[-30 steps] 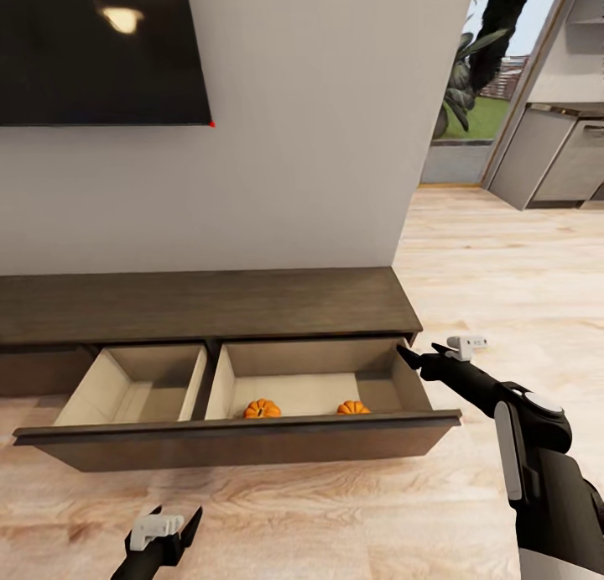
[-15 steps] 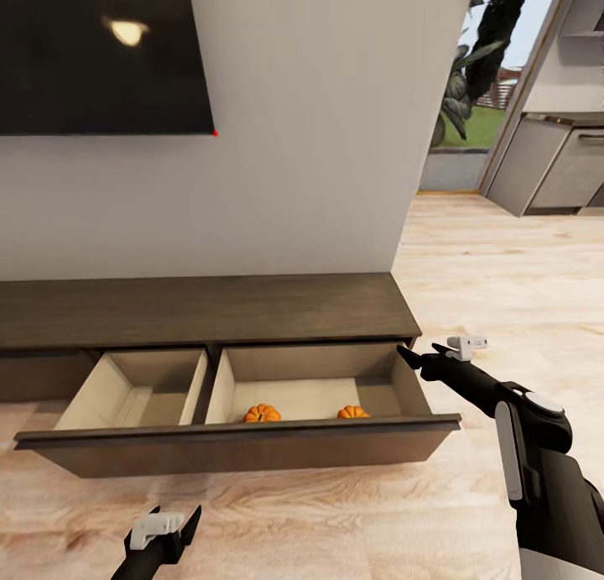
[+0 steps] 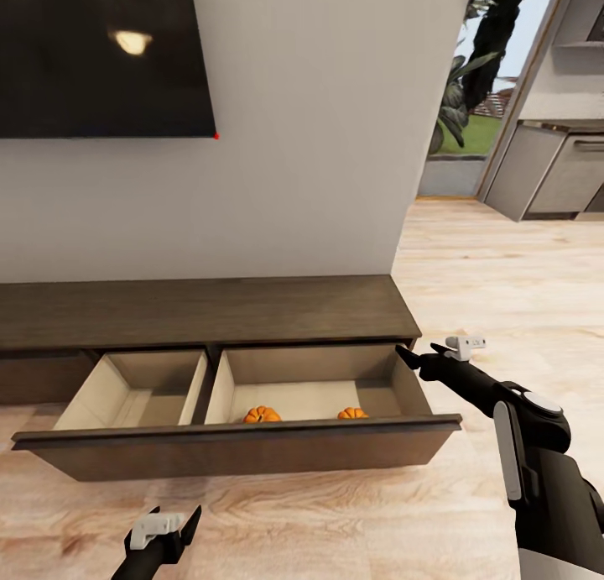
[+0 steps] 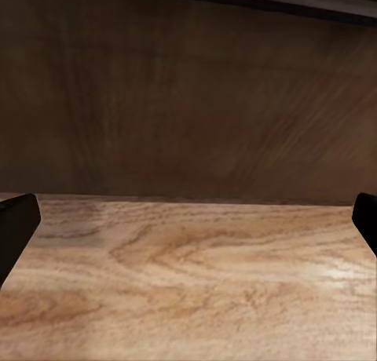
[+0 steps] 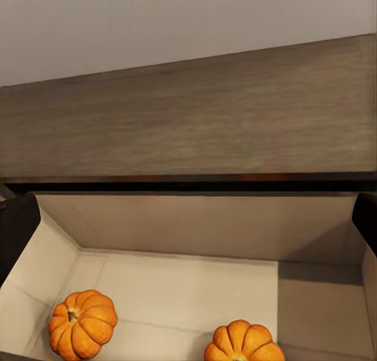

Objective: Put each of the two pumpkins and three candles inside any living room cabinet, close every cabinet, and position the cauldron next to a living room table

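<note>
Dark brown wood makes up the cabinet [image 3: 210, 311], a long low unit against the pale wall in the head view, with one wide drawer [image 3: 239, 450] pulled out over the plank floor [image 3: 470, 269]. Its pale interior is split into two compartments. Two pumpkins [image 3: 262, 415] lie in the right-hand compartment, well apart from each other, both close behind the drawer front; the left-hand compartment holds nothing I can make out. One black screen [image 3: 101, 55] hangs on the wall above. The right claw [image 3: 424, 357] hovers just beside the drawer's right end, its fingers spread and holding nothing. The left claw [image 3: 168, 525] sits low over the floor in front of the drawer, fingers parted, also gripping nothing.

From the left wrist, two dark fingertips [image 4: 16, 227] stand wide apart at the picture's edges, with floorboards between them and the brown drawer front [image 4: 188, 102] beyond.

From the right wrist, the two orange pumpkins [image 5: 82, 323] rest on the drawer's pale bottom, stems visible, under the cabinet's flat top [image 5: 188, 118]. Dark fingertips [image 5: 16, 235] frame the compartment, spread wide.
</note>
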Tool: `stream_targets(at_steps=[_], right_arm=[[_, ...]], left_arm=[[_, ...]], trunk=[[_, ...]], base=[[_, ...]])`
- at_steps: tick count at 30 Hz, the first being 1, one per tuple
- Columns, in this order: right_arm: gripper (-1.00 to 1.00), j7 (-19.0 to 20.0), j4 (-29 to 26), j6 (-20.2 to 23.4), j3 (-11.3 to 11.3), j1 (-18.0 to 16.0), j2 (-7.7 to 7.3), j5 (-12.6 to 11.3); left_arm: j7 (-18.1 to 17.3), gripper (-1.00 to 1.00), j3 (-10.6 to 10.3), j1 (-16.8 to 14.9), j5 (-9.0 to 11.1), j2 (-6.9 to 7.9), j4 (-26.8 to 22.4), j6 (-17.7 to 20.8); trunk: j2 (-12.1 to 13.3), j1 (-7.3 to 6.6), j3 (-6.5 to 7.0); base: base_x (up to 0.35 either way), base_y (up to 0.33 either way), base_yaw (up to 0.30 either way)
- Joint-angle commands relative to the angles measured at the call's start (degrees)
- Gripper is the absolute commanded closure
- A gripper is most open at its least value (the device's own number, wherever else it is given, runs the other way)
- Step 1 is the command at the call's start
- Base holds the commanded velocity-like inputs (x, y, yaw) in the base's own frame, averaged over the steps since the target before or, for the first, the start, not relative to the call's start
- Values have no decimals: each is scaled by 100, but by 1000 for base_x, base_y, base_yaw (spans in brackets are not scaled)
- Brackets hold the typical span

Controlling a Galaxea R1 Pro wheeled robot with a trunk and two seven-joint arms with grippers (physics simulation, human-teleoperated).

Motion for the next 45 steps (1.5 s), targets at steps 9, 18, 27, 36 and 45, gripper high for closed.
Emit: stream_targets(at_steps=[9, 18, 27, 36, 45], right_arm=[[-100, 41, -6, 28, -11, -5, 1, 26], [-100, 41, -6, 33, -20, -5, -3, 26], [-100, 41, -5, 78, -32, -5, -12, 26], [-100, 39, -5, 87, -56, -5, -3, 26], [-100, 41, -6, 82, -59, -5, 11, 26]], left_arm=[[-28, -100, 27, -4, 52, -3, 4, 11], [-22, -100, 23, -3, 67, -6, 4, 20], [-31, -100, 24, -3, 68, -2, 4, 21], [-20, -100, 17, -5, 70, -4, 4, 26], [-14, -100, 17, -5, 68, -5, 16, 11]], trunk=[[-364, 197, -81], [-725, 395, -157], [-1086, 593, -278], [-1447, 790, -436], [-1567, 856, -437]], base=[[0, 0, 0], [0, 0, 0], [0, 0, 0], [0, 0, 0], [0, 0, 0]])
